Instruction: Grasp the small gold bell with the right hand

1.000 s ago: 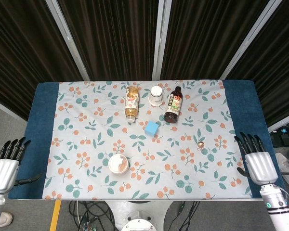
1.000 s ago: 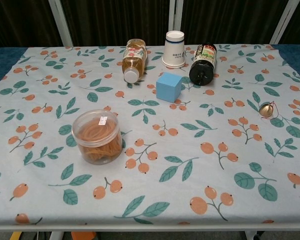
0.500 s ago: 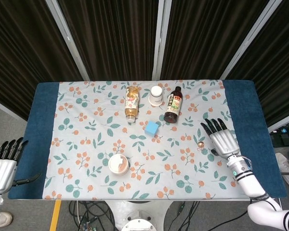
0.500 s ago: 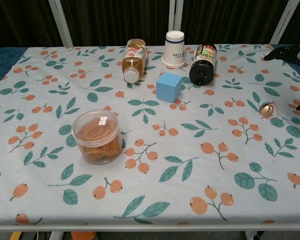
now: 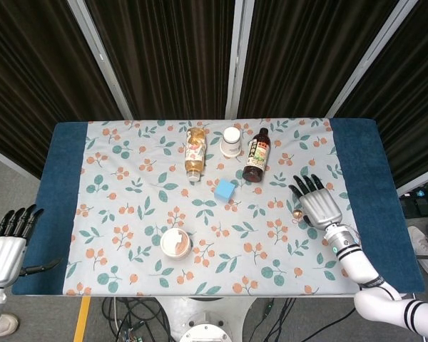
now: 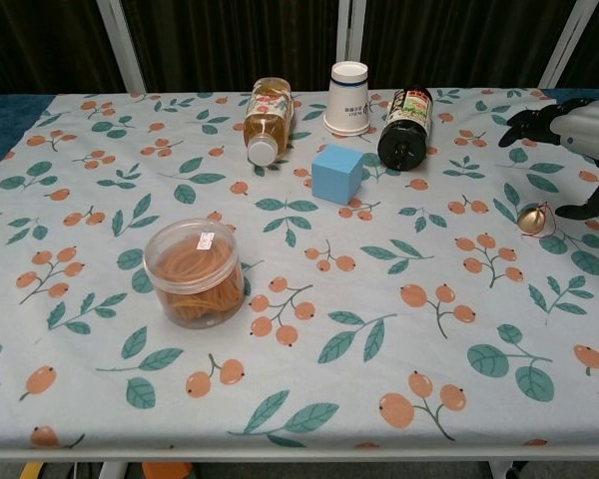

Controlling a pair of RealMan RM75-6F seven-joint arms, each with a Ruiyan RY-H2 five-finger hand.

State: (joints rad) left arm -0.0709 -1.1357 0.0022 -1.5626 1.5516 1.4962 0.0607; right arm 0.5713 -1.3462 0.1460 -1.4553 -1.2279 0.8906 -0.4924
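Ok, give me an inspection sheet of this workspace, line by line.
Surface: table with blue cover and leaf-and-berry print cloth.
Job's things: small gold bell lies on the cloth, not held.
Clutter: tea bottle and dark bottle on their sides; paper cup upside down; blue cube; tub of rubber bands.
Hands: right hand open beside the bell; left hand open, off the table.
Cables: bundle under the front edge.
Surroundings: dark curtains.
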